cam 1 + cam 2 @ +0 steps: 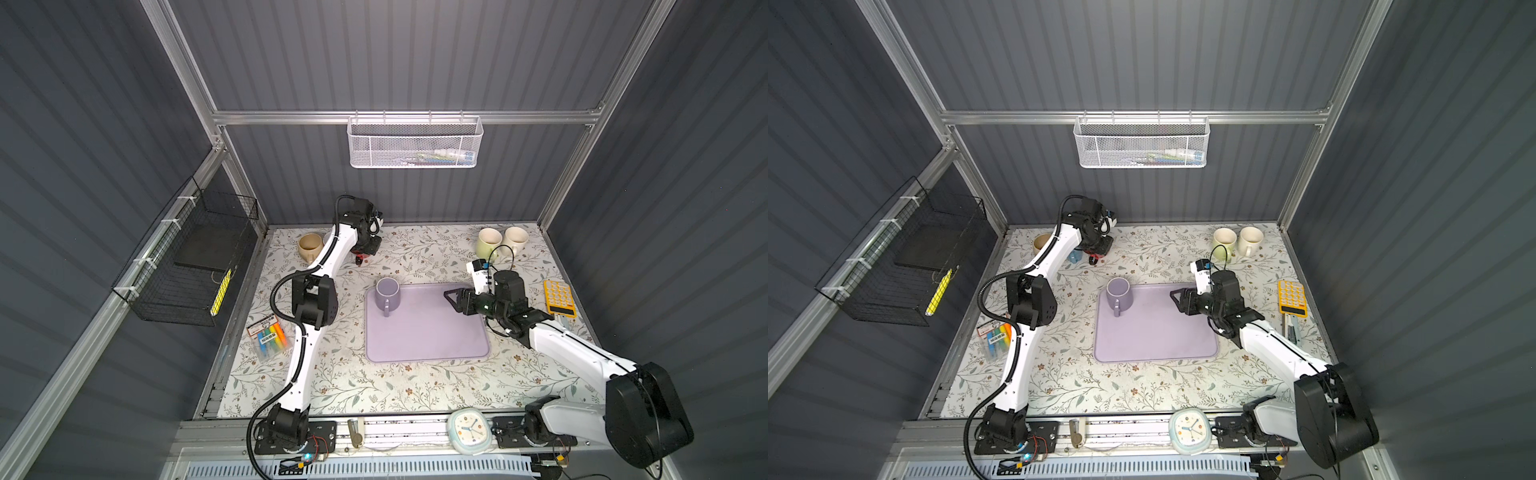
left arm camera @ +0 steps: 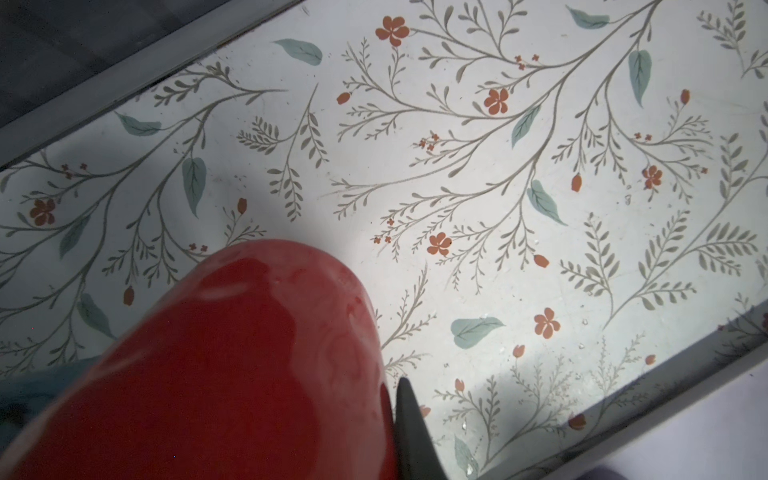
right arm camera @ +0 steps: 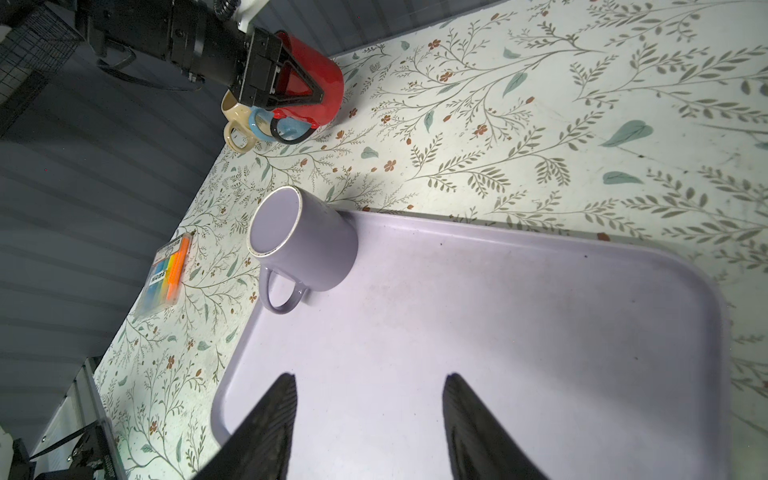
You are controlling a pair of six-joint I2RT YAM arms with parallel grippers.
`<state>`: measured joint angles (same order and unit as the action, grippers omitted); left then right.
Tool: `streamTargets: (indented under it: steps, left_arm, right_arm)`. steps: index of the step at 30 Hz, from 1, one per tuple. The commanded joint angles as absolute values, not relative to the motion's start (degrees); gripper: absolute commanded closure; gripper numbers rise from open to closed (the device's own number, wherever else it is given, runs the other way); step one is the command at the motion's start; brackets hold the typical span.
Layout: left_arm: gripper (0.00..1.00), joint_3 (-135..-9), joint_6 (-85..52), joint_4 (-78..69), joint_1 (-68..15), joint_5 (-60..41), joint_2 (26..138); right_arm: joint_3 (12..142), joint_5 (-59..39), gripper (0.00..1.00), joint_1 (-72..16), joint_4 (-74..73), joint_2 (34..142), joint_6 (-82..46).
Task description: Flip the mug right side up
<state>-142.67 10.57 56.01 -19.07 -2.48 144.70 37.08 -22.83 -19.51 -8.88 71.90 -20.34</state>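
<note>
The right gripper [image 3: 370,378] holds its jaws open and empty over the tray [image 3: 540,332] near the inverted purple mug [image 3: 316,249], while the left gripper [image 3: 316,93] has its jaws closed, seemingly pinching the red mug [image 3: 328,79].

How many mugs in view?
6: purple mug on tray; red mug, blue mug, beige mug back left; green mug, cream mug back right. Left arm may hide more.

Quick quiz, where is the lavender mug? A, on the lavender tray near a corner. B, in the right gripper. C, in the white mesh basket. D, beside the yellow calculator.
A: the lavender mug stands base-up near a corner of the lavender tray, clear of the open right gripper.
</note>
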Motion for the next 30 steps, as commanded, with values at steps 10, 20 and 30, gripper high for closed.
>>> streamTargets:
  steps: [10,20,30]
  left_arm:
    - [1.00,-143.97,12.13,55.57,-18.98,-1.07,146.28]
    - [0.99,-144.05,11.61,55.09,-18.98,1.57,147.24]
    - [0.89,-144.64,10.49,54.41,-18.98,1.41,147.82]
  right_arm:
    - [37.99,-22.69,0.42,-19.74,-8.88,72.89,-19.60]
    - [37.57,-22.65,0.42,-19.78,-8.95,72.91,-19.53]
    - [36.89,-22.49,0.41,-19.75,-9.23,72.60,-19.60]
